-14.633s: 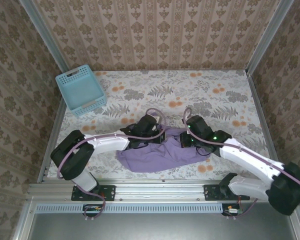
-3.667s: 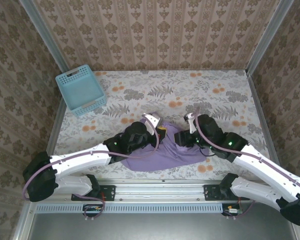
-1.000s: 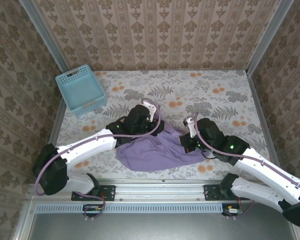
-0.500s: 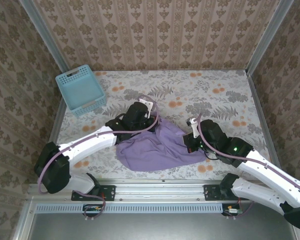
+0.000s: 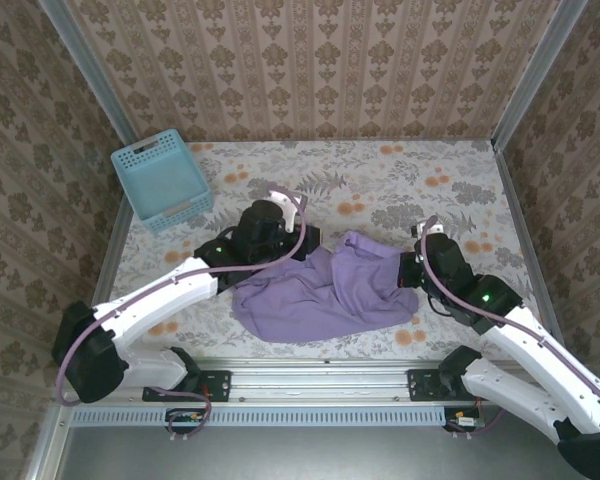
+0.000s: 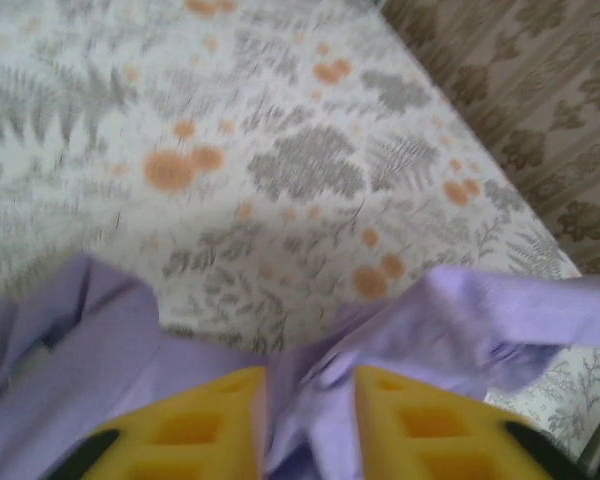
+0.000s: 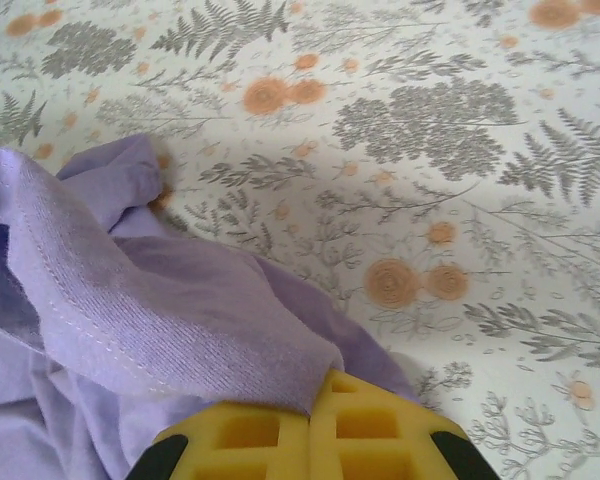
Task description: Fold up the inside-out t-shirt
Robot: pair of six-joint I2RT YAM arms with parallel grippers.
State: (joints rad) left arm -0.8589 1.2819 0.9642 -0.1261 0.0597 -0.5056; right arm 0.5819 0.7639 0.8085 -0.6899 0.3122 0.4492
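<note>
The right gripper (image 7: 310,398) keeps its yellow jaws closed on a stitched hem of the soft lavender-purple cloth t-shirt (image 5: 320,295) — the left gripper (image 6: 310,385) stands narrowly parted over another fold. The shirt lies crumpled on the flower-patterned table (image 5: 380,185), between both arms. The step seems to be spreading it flat; next, the left needs a firm hold on an edge.

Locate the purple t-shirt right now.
Top view: the t-shirt lies crumpled on the table, centred by its near edge, with its right edge pinched in the right fingers. The blue basket sits away at the far-left corner.
</note>
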